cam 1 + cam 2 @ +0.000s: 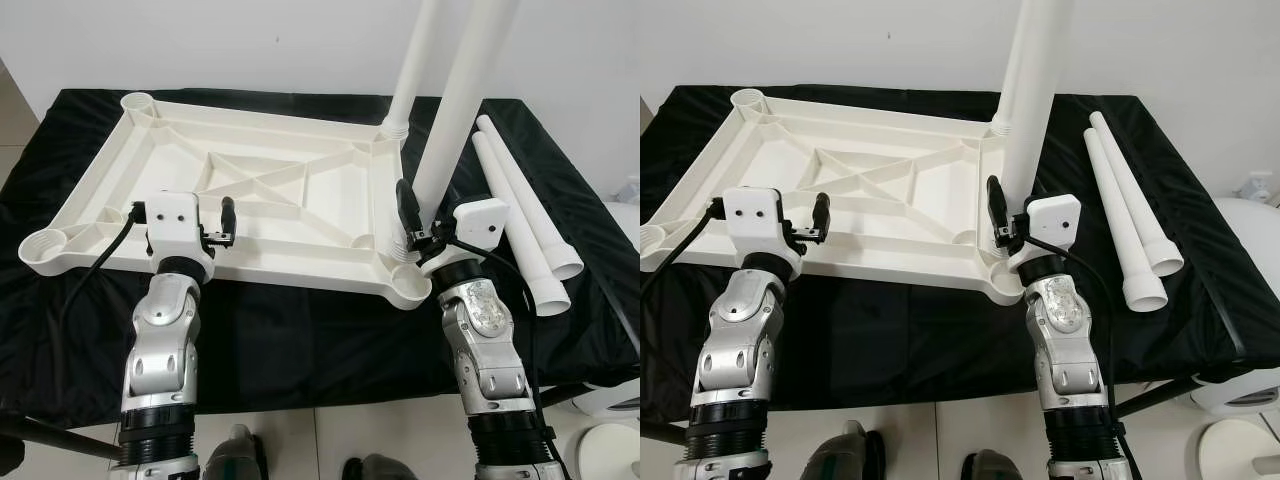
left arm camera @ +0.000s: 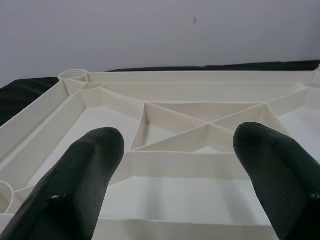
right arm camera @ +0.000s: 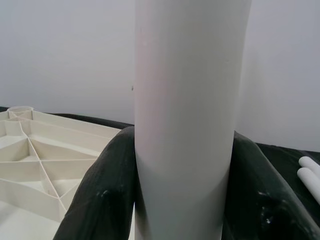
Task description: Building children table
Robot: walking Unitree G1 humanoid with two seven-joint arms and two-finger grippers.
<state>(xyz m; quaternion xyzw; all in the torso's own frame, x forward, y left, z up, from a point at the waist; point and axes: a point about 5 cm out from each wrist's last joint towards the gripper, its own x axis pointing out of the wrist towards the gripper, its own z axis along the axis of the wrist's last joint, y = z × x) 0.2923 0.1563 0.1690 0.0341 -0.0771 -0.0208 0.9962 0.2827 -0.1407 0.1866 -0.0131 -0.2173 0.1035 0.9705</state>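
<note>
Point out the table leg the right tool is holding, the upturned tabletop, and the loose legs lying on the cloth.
held leg [image 3: 187,125], right wrist view, mid-shaft between the fingers.
upturned tabletop [image 1: 300,215], left eye view, ribbed underside.
loose legs [image 1: 1120,205], right eye view, shaft.

White tabletop [image 1: 250,190] and white legs [image 1: 520,205]; plain black cloth [image 1: 300,330]; black gripper fingers [image 2: 90,175].

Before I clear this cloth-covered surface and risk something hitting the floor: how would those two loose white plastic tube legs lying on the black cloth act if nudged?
The two loose white plastic tube legs look smooth and round, so they would probably roll toward the edge of the black cloth. They appear hollow at their open ends, so likely light. They lie straight, suggesting stiffness.
</note>
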